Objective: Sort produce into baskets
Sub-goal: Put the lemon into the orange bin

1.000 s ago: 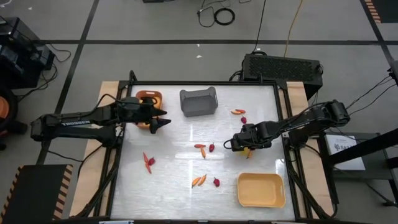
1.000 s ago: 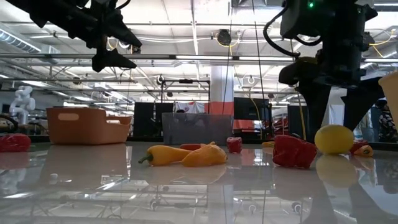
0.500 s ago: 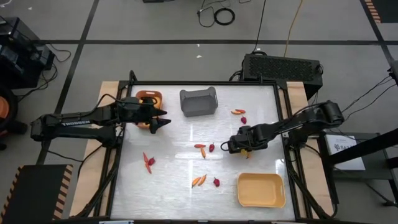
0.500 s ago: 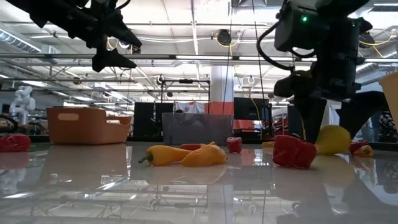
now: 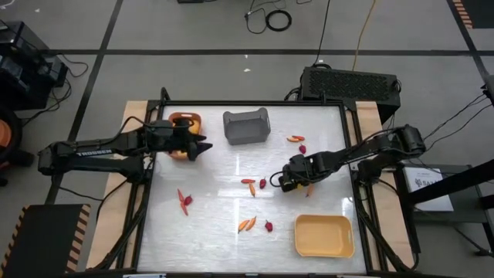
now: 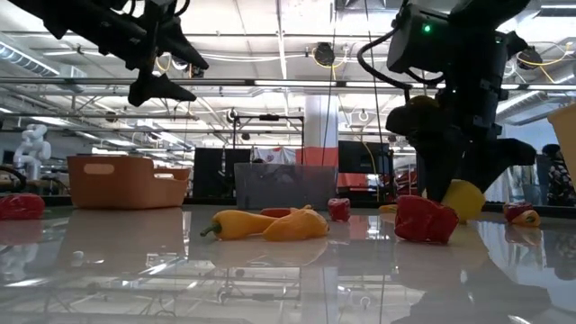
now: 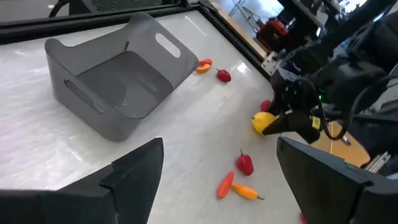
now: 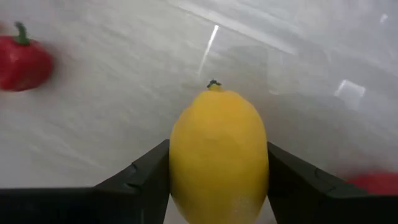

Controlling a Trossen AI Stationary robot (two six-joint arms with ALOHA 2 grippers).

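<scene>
A yellow lemon-like fruit (image 8: 219, 155) sits between the fingers of my right gripper (image 6: 450, 184), right of the table's middle, and the gripper is shut on it. In the left wrist view the fruit (image 7: 263, 121) shows at the tip of that gripper. My left gripper (image 5: 202, 144) hangs open and empty over the table beside the orange-brown basket (image 5: 185, 122). The dark grey basket (image 5: 246, 127) stands at the far middle, the pale yellow basket (image 5: 324, 235) at the near right. Orange peppers (image 5: 248, 183) and red berries (image 5: 263, 184) lie loose on the table. My right gripper pinches the yellow fruit's two long sides (image 8: 177, 155) between its fingers (image 8: 140, 177). The fingers come from above, pointing steeply down, and the stem tip (image 8: 214, 83) points away from the wrist. In the low view the fruit (image 6: 463, 198) is tilted, its lower end at the tabletop.
More produce lies at the near left (image 5: 185, 201), the near middle (image 5: 247, 224) (image 5: 268, 226) and the far right (image 5: 296, 139) (image 5: 302, 148). A red piece (image 8: 22, 62) lies close beside the held fruit. A raised frame (image 5: 349, 154) runs along the table's right edge.
My right gripper has moved a little toward the table's left edge and down, rolled about its own line, and closed on the yellow fruit. The fruit has shifted left and tipped from lying level to tilted. My left gripper has rolled slightly in place.
</scene>
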